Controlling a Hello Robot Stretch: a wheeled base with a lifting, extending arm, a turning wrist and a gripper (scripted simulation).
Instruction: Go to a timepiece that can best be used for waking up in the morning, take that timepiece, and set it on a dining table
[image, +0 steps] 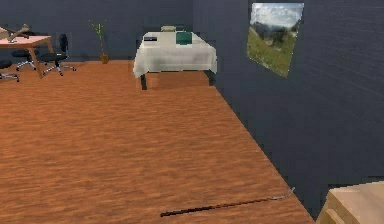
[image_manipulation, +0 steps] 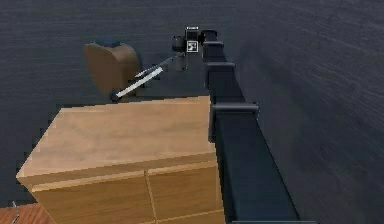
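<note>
I am watching, in the arm side view, the robot's dark square-section arm (image_manipulation: 236, 125) reaching out over a light wooden cabinet with drawer fronts (image_manipulation: 120, 140) that is standing against a dark blue-grey wall (image_manipulation: 320, 80). At the arm's far end, two small white marker squares (image_manipulation: 192, 40) are showing, and left of them the gripper (image_manipulation: 119, 95) is angling down with its thin pale fingers (image_manipulation: 142, 81). A brown, rounded blocky object (image_manipulation: 108, 62) is hanging at the tips of those fingers, clear of the cabinet top and with the wall behind it, so the claw is grasping that object. Its shape is too vague for me to call it a clock, and I cannot tell how tightly the claw is set.

In the forward view, I am looking across a reddish-brown plank floor (image: 120, 140) toward a table draped in a white cloth (image: 168, 62) at the room's far end. A teal boxy thing (image: 184, 38) and a small dark flat thing (image: 150, 39) are lying on it. A framed landscape painting (image: 274, 37) is hanging on the wall at the view's right. A wooden desk (image: 25, 42), a black office chair (image: 55, 55) and a thin potted plant (image: 100, 42) are standing far off at the left. A thin dark rod (image: 230, 205) is lying on the floor near the bottom, just left of a light wooden corner (image: 355, 205).
</note>
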